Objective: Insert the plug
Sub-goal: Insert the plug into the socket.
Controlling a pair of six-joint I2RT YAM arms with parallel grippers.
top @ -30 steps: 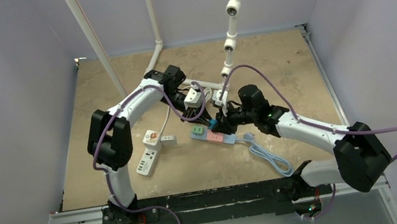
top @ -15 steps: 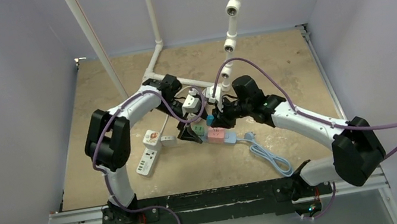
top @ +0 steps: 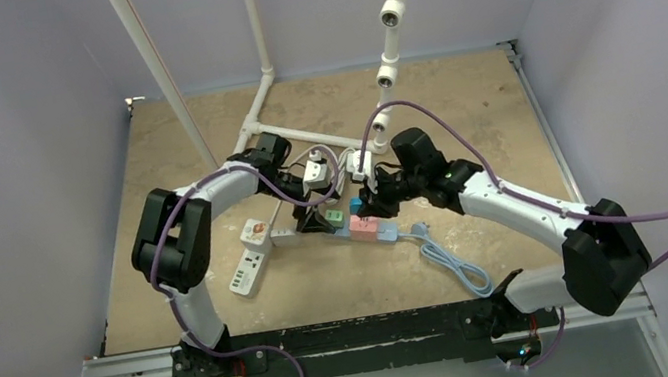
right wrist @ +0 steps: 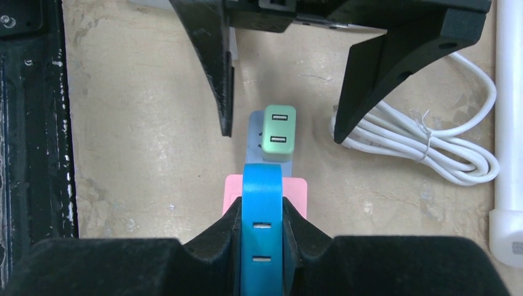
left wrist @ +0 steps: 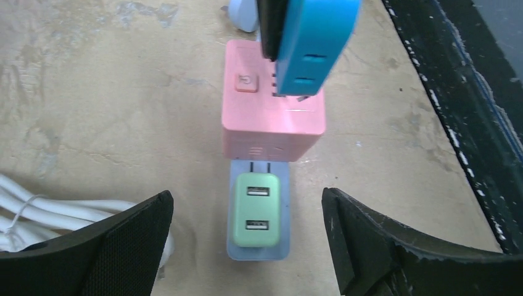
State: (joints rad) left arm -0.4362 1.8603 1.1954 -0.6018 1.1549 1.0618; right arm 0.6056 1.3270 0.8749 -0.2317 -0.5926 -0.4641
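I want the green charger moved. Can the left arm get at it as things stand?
Probably yes. The left gripper is open with a finger on each side of the green charger, nothing between. The right gripper holds the blue plug beyond it, over the pink block.

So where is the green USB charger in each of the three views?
Top external: green USB charger near the picture's centre.
Left wrist: lower centre.
Right wrist: centre, above the blue plug.
Shared landmark: the pink socket block next to it.
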